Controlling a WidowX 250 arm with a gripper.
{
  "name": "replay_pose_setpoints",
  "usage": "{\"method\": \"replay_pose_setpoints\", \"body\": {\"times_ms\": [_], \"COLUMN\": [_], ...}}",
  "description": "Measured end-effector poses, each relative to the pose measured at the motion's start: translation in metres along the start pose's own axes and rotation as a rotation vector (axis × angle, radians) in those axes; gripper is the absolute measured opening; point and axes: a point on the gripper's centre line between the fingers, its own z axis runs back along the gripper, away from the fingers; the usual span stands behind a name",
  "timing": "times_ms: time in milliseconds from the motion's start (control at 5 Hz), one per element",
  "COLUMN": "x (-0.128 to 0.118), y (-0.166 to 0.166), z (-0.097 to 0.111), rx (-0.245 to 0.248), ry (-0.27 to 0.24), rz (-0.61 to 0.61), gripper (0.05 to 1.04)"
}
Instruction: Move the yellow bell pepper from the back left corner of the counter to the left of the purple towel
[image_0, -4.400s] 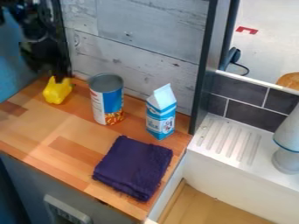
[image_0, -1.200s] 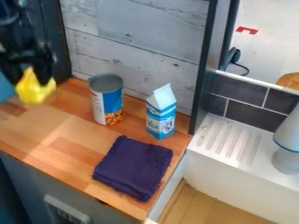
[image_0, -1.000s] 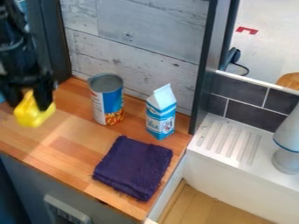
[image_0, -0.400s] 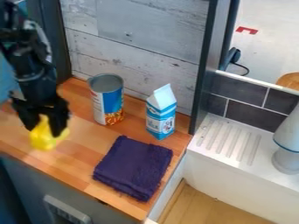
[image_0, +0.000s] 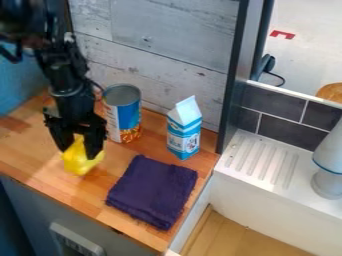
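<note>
Yellow object (image_0: 81, 162) is pinched in the hand (image_0: 78, 152), fingers partly spread, one on either side of it. Both are over the wooden surface (image_0: 27, 157), at its left in the camera view; contact between object and surface: cannot tell. Bearings from the object, as viewed: open-topped can (image_0: 124, 114) at 1 o'clock, blue-and-white carton (image_0: 184, 134) at 2 o'clock, folded dark purple cloth (image_0: 152, 192) at 4 o'clock, nearby.
</note>
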Motion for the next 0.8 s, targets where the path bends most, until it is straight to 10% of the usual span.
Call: {"method": "replay_pose_setpoints", "body": {"times_ms": [600, 800], "x": [0.002, 0.005], "y": [-0.003, -0.008], "z": [-0.011, 0.013], "rx": [-0.003, -0.037], "ry": [-0.087, -0.102], "rz": [0.033, 0.033], "gripper": [1.011, 1.007]}}
